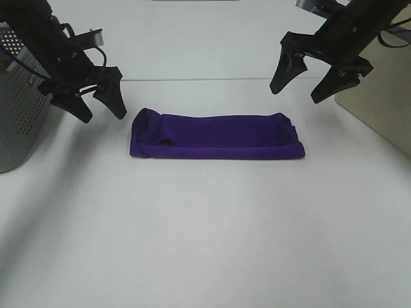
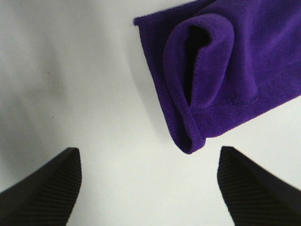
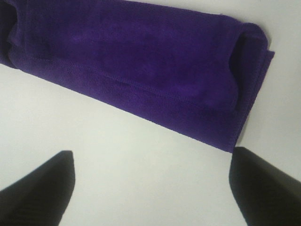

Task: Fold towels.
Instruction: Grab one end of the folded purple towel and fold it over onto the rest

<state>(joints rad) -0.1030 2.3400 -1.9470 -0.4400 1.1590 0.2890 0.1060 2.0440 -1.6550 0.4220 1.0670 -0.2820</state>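
Towel position: the towel (image 1: pixel 217 136) lies flat on the table (image 1: pixel 205 244) as 1 long folded strip. It sits between your 2 grippers and lower than both, with 1 short end near each.
Handling: it is thin, soft and light, so expect it to sag and slide as a stack. The layers can shear apart if you pinch only the top 1.
Left end: in the left wrist view the towel (image 2: pixel 207 70) end bulges into an open loop with a stitched hem. It sits ahead of the fingertips, toward 1 finger.
Right end: in the right wrist view the towel (image 3: pixel 141 70) shows stacked edges at a squared corner, just ahead of 1 finger.
Where to take hold: grip the short ends, pinching through all layers near the corners. The layer count is probably 3 or 4; the views do not settle it.
Left gripper: the left gripper (image 1: pixel 103 115) has its jaws apart and holds nothing. It hangs above the table just outside the towel's end.
Right gripper: the right gripper (image 1: pixel 295 95) has its jaws wide apart and empty, raised above and behind the other end.
Arm pose: both arms angle in from the far corners, fingers pointing down toward the table.
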